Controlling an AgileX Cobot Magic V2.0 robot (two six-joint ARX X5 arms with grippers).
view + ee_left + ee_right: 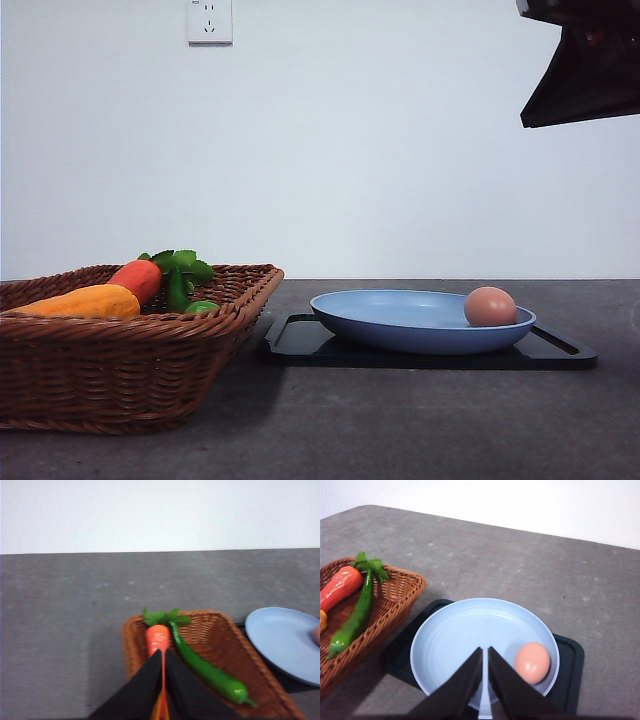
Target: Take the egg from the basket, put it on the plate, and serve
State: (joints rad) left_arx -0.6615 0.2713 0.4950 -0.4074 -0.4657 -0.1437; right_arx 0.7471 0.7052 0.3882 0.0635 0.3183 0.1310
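Although the transfer looks complete in the front view, with the egg (pixel 490 306) lying on the right side of the plate (pixel 400 330) close to its rim, the serving part appears to remain; the plate sits on a black tray (pixel 300 340), the basket (pixel 120 370) stands just to its left holding a carrot (pixel 138 279) and an orange vegetable (pixel 85 301), and part of a dark arm (pixel 590 70) hangs high at the upper right. In the left wrist view the left gripper (pixel 163 680) hovers over the basket (pixel 210 635) with its fingers pressed nearly together and nothing between them; the carrot (pixel 157 637) and a green pepper (pixel 210 675) lie below, and the plate's edge (pixel 280 640) shows beside the basket. In the right wrist view the right gripper (pixel 485 680) is likewise pinched almost closed and empty above the plate (pixel 465 640); the egg (pixel 532 662) rests near the rim, just beside the fingers. To serve well, the tray (pixel 567 680) or plate should probably be taken by an edge away from the egg and kept level and slow, since the smooth egg would likely roll.
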